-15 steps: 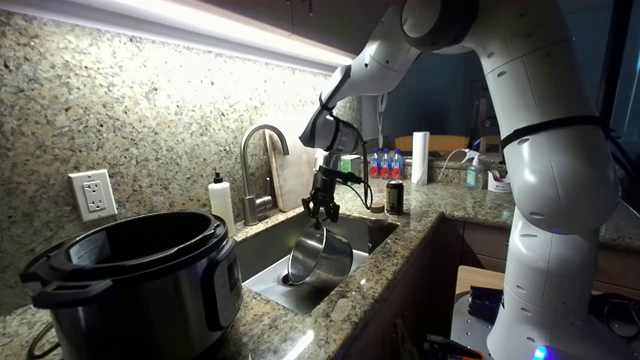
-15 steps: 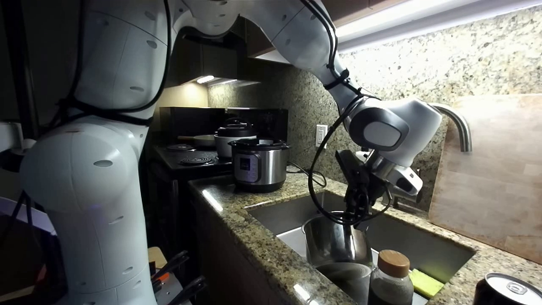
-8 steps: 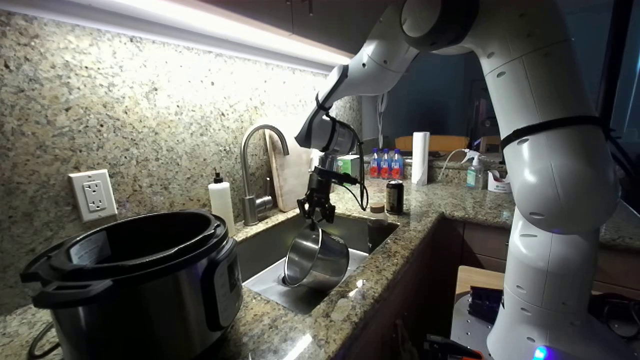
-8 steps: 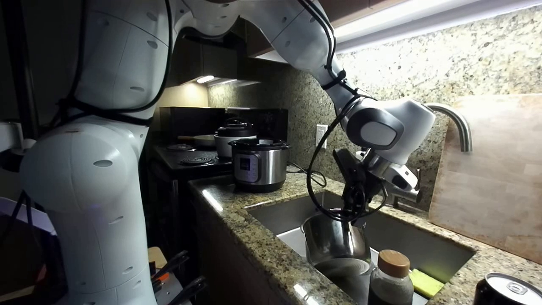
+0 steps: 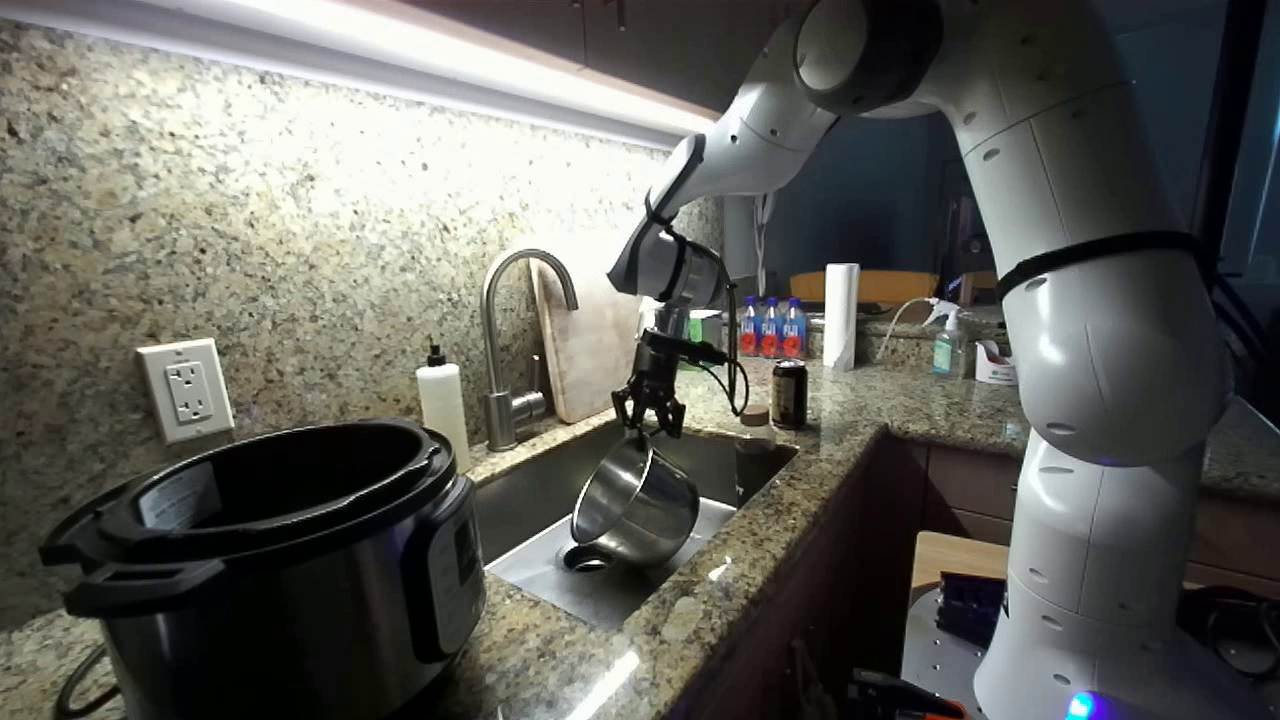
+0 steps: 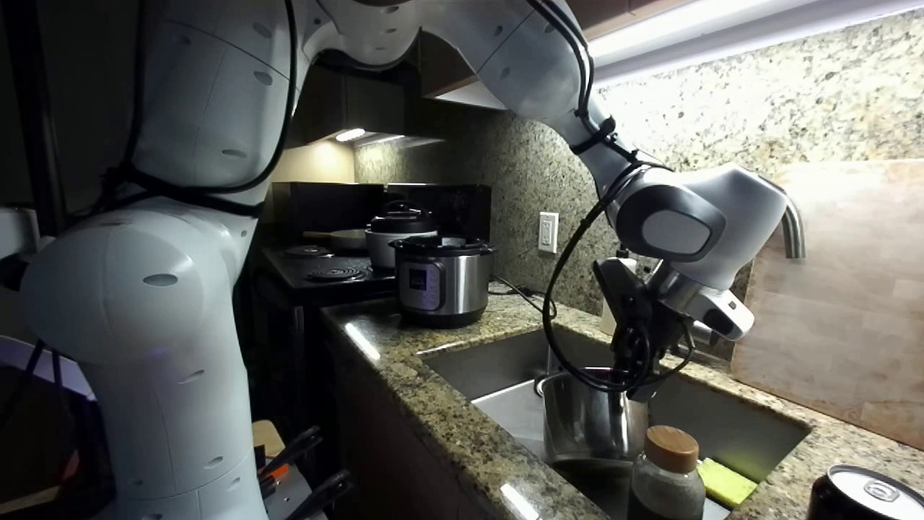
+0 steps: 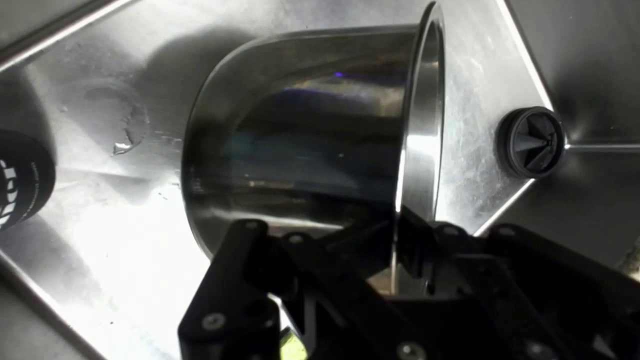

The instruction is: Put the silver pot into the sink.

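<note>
A Robotiq gripper [image 7: 397,239] clamped the silver pot [image 7: 305,135] by its rim, tilted inside the stainless-steel sink [image 5: 528,497], mouth toward the drain [image 7: 533,142] near a basin corner; only setting down and release appeared left

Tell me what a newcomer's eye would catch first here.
Probably the shiny silver pot, held tilted by its rim in the gripper over the floor of the sink. Then the white arm arching above the counter, and, big at lower left in an exterior view, the open multicooker.
</note>
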Motion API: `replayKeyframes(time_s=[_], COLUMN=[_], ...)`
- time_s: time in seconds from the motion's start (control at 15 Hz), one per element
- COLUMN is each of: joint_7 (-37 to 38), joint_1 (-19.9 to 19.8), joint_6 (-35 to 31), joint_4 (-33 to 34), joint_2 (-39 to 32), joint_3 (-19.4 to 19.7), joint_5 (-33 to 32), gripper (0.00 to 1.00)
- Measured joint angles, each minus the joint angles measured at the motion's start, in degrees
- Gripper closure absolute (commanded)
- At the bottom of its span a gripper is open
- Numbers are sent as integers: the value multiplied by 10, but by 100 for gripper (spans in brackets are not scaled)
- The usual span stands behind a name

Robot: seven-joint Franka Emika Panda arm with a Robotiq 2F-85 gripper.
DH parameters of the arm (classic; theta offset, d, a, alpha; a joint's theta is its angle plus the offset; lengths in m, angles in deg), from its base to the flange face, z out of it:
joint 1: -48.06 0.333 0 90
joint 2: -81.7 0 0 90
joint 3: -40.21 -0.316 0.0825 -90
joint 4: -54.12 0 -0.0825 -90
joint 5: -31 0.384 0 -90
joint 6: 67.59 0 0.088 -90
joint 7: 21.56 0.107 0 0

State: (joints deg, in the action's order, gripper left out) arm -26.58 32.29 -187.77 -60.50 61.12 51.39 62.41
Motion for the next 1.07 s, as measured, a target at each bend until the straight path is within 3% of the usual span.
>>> replayKeyframes(time_s=[0.07, 0.27, 0.93, 1.07], joint_7=[0, 0, 0, 0], joint_1=[-6, -20, -28, -28], joint_6=[1, 2, 7, 7], joint_4=[3, 7, 10, 10], joint_2=[-2, -5, -5, -5], joint_3=[2, 4, 6, 6], joint_5=[0, 0, 0, 0], gripper=[74, 65, 2, 0])
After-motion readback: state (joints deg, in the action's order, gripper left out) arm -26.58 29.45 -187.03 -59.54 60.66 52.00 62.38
